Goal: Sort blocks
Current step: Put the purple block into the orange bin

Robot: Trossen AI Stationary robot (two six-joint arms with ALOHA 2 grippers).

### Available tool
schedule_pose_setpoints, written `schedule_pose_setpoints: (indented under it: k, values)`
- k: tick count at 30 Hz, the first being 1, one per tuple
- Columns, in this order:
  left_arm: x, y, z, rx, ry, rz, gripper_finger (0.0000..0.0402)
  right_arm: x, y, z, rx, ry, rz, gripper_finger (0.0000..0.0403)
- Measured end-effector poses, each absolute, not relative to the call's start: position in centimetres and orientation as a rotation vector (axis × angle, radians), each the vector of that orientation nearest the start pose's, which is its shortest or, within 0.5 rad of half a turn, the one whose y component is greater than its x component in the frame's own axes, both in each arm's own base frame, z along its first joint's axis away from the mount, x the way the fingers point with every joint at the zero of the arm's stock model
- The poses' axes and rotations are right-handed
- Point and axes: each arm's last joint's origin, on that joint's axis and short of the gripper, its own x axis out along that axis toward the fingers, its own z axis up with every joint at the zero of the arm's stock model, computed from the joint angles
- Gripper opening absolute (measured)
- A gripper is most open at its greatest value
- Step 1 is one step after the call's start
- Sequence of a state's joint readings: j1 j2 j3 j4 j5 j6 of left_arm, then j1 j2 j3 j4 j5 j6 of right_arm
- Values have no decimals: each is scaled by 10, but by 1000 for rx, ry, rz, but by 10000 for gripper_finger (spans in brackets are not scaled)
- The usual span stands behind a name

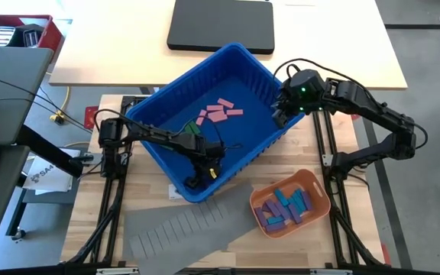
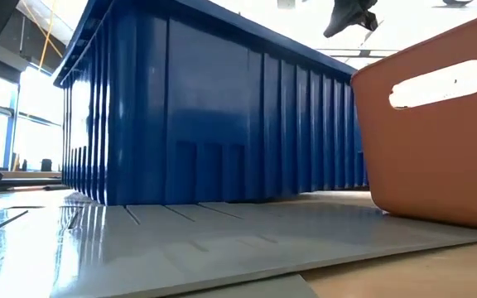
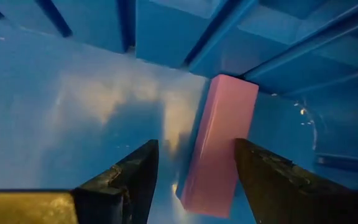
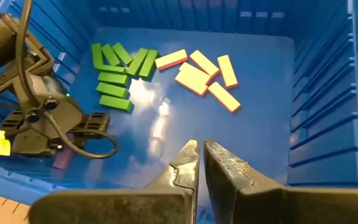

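Observation:
A blue bin (image 1: 260, 75) stands tilted across the table. On its floor lie a cluster of pink blocks (image 4: 201, 74) and a cluster of green blocks (image 4: 118, 73). My left gripper (image 1: 202, 177) reaches down into the bin's near corner and is open. Its fingers stand on either side of a single purple block (image 3: 219, 143). That block lies on the bin's floor with one end at the foot of the wall. My right gripper (image 4: 201, 148) hangs shut with nothing in it, above the bin's far right rim (image 1: 281, 114).
An orange tray (image 1: 317, 180) with blue and purple blocks (image 1: 285, 206) stands at the near right, beside the bin. A grey slotted sheet (image 1: 182, 229) lies in front of the bin. A black flat case (image 1: 220, 23) lies on the far table.

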State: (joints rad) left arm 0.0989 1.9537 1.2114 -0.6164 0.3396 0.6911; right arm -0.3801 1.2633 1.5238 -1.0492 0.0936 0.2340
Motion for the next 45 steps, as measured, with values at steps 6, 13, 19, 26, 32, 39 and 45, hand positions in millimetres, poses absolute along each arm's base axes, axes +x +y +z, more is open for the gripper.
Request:
schedule_pose_setpoints:
  k: [6, 13, 19, 26, 32, 39, 45]
  values:
    - [359, 38, 141, 334, 1198, -518, 202, 212, -88, 408, 343, 731, -543, 19]
    - [355, 59, 152, 333, 1226, -333, 202, 212, -88, 408, 356, 726, -550, 19]
    - [347, 81, 163, 286, 1232, -217, 202, 213, -88, 409, 357, 710, -552, 19]
    - [341, 95, 177, 278, 1150, -261, 202, 214, -89, 411, 369, 679, -561, 19]
    - [342, 90, 165, 455, 1161, -453, 202, 215, -89, 412, 402, 657, -578, 19]
    - [349, 91, 144, 435, 1187, -479, 202, 215, -89, 411, 457, 641, -596, 19]
    - [354, 92, 140, 396, 1157, -435, 183, 215, -89, 412, 489, 632, -604, 19]
